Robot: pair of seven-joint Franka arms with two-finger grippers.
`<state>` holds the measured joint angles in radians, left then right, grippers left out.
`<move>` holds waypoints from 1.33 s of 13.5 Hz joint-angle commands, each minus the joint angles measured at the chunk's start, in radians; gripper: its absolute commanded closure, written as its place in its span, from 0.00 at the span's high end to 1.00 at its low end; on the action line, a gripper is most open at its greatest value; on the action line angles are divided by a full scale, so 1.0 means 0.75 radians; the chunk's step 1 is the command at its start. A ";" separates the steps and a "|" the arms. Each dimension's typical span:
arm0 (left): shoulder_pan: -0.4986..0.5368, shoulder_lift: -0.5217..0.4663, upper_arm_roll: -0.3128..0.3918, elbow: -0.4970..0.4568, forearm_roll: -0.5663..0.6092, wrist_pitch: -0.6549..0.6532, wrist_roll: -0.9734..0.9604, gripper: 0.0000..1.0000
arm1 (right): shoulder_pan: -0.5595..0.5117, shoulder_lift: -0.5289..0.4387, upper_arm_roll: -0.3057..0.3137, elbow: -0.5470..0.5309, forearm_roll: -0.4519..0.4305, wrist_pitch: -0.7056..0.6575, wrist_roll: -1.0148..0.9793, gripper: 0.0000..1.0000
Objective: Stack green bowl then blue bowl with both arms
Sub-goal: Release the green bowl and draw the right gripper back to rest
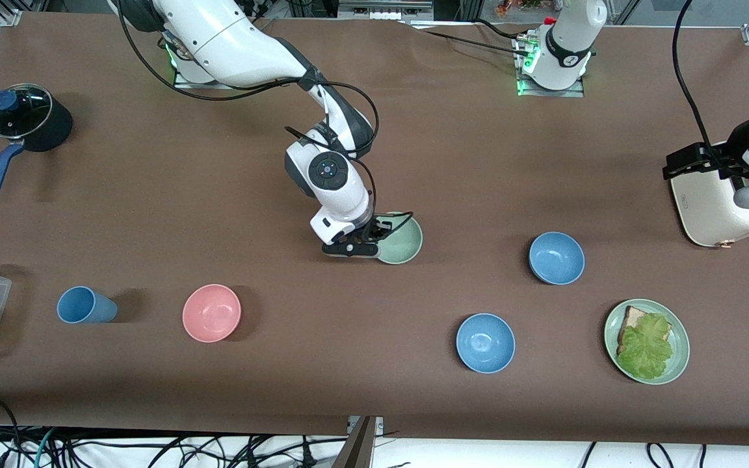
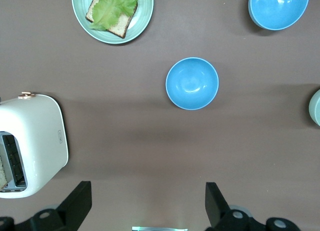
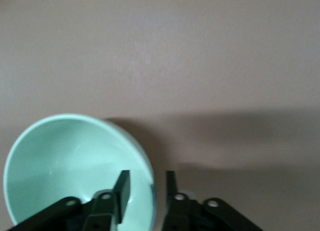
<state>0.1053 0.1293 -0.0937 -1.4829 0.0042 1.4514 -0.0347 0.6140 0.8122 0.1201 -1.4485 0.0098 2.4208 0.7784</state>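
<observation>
Your right gripper [image 1: 374, 242] is down at the green bowl [image 1: 402, 239] mid-table, fingers straddling its rim but now opening. The dusty blue bowl [image 1: 556, 258] sits toward the left arm's end — the left gripper [image 2: 145, 203], spread wide and empty, is clearly the closer one.

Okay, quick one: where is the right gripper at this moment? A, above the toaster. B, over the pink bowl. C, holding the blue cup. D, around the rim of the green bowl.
D: the right gripper has one finger inside and one outside the rim of the green bowl, as the right wrist view shows.
</observation>
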 commanded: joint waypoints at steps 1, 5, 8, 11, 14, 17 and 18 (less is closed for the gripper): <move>0.001 0.034 -0.006 0.042 0.027 -0.025 -0.007 1.00 | -0.015 -0.084 -0.043 0.007 -0.021 -0.110 -0.009 1.00; 0.003 0.034 -0.006 0.042 0.027 -0.025 -0.005 1.00 | -0.196 -0.370 -0.095 0.003 0.003 -0.453 -0.306 1.00; -0.001 0.036 -0.006 0.042 0.027 -0.025 -0.007 1.00 | -0.344 -0.620 -0.119 -0.046 0.032 -0.713 -0.528 1.00; 0.001 0.036 -0.006 0.042 0.027 -0.025 -0.007 1.00 | -0.454 -0.821 -0.207 -0.075 0.095 -0.989 -0.741 1.00; 0.001 0.036 -0.006 0.042 0.027 -0.025 -0.007 1.00 | -0.455 -0.923 -0.336 -0.079 0.124 -1.145 -0.923 1.00; -0.001 0.036 -0.006 0.042 0.027 -0.025 -0.007 1.00 | -0.524 -0.934 -0.314 -0.075 0.112 -1.174 -0.935 1.00; 0.001 0.036 -0.006 0.042 0.027 -0.025 -0.007 1.00 | -0.581 -0.942 -0.265 -0.081 0.110 -1.184 -0.942 1.00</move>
<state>0.1049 0.1441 -0.0939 -1.4817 0.0042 1.4514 -0.0347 0.2471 0.1248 -0.1295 -1.4854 0.0884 1.5451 0.0972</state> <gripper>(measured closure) 0.000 0.000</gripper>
